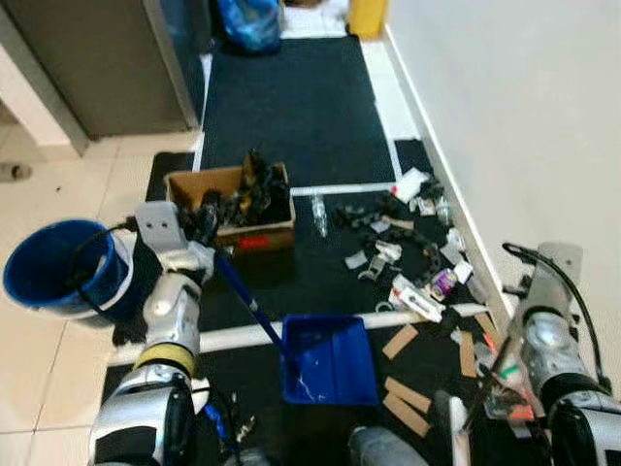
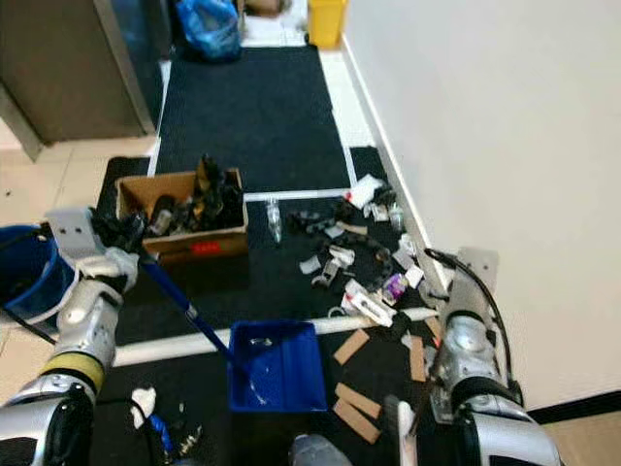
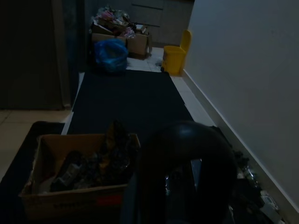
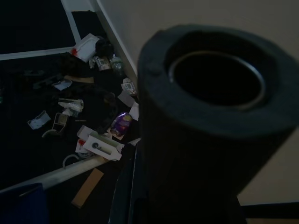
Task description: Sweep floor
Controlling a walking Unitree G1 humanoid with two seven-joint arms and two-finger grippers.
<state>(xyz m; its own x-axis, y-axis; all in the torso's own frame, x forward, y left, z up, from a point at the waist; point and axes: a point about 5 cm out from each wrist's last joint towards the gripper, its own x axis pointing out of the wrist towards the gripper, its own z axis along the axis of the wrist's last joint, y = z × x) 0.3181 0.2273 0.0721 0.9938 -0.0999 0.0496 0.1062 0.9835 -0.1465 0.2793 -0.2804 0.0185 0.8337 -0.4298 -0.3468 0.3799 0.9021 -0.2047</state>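
Left eye view: the left gripper [image 1: 206, 231] is closed on the top of a blue handle [image 1: 247, 301]. The handle's long axis slants down from that gripper toward the robot and to its right, ending at the blue dustpan [image 1: 328, 357], which lies flat on the dark mat [image 1: 281, 107] with its open mouth pointing away from the robot. Just beyond the left gripper stands a cardboard box [image 1: 233, 204] full of dark items; a blue bucket [image 1: 58, 270] sits to the gripper's outer left. Litter [image 1: 408, 252] lies scattered between the dustpan and the white wall [image 1: 524, 116], ahead of the right arm [image 1: 543, 330]. The right gripper is low near the frame's edge beside a thin stick; whether its fingers are open or closed cannot be told.

Right eye view: the same scene, plus a white crumpled scrap [image 2: 143, 400] on the mat below the left arm.

Left wrist view: dim; past a black rounded part lie the box, a blue bag [image 3: 111, 55] and a yellow bin [image 3: 175, 57] at the mat's far end.

Right wrist view: a black foam-wrapped tube end [image 4: 210, 112] close to the lens, with litter and cardboard strips [image 4: 88, 187] beyond it along the wall.
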